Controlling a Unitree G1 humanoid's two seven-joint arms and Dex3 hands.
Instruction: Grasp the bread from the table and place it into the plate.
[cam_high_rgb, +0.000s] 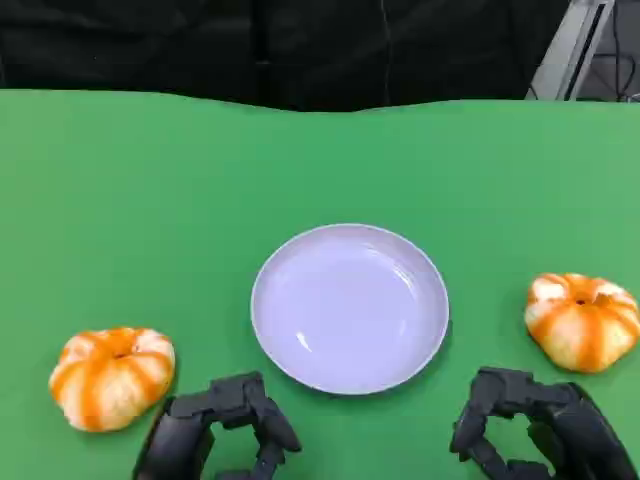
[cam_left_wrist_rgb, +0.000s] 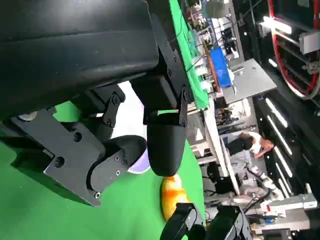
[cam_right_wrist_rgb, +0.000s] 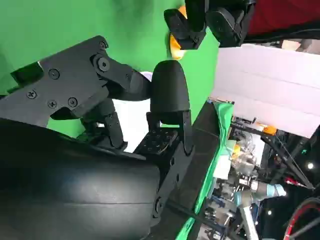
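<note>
A green desk (cam_high_rgb: 320, 150) spreads across the head view, its far edge meeting a black backdrop (cam_high_rgb: 250, 45). A grey metal frame (cam_high_rgb: 570, 50) leans at the far right corner beyond that edge.

The left wrist view looks past the desk into a workshop. A person (cam_left_wrist_rgb: 252, 142) in a white top stands there among cluttered benches. A blue box (cam_left_wrist_rgb: 220, 67) sits near the desk's edge, and lit strip lights (cam_left_wrist_rgb: 277, 117) run along the ceiling.

In the right wrist view a pale wall panel (cam_right_wrist_rgb: 270, 90) stands beyond the desk, and a grey and blue robot arm (cam_right_wrist_rgb: 257, 197) shows among the clutter.
</note>
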